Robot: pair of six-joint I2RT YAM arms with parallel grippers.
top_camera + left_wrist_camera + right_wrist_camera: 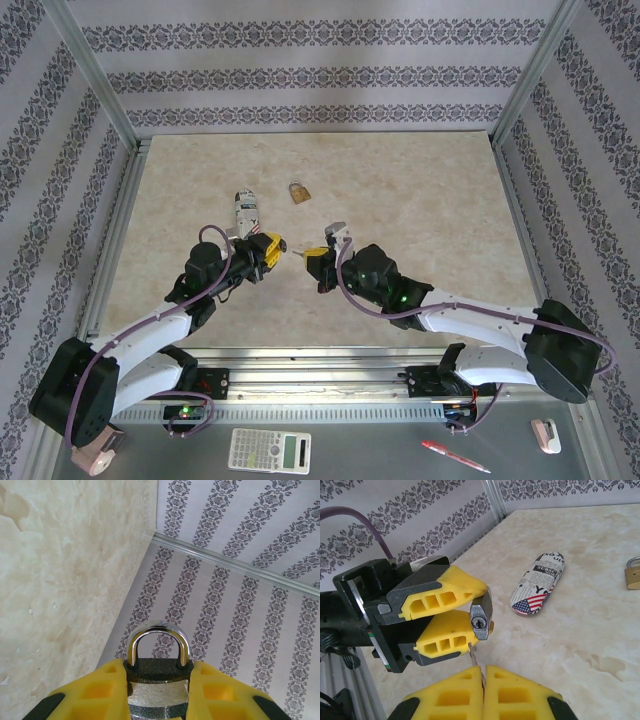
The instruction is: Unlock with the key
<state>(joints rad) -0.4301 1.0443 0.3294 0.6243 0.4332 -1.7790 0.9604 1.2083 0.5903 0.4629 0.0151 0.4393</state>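
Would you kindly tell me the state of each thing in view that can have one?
dark-grey padlock: shackle closed, clamped in the left gripper.
key: pinched in the shut right gripper, not yet in the keyhole.
brass padlock: lying on the table, shackle looks closed.
printed case: closed, lying on the table.

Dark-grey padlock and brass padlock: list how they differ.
The small dark-grey padlock is clamped between the left gripper's yellow fingers; the brass padlock lies free on the beige table. The grey one's body is dark and textured, the brass one's golden. The grey one's keyhole faces the right wrist camera; the brass one's cannot be made out. Both have a curved silvery shackle.
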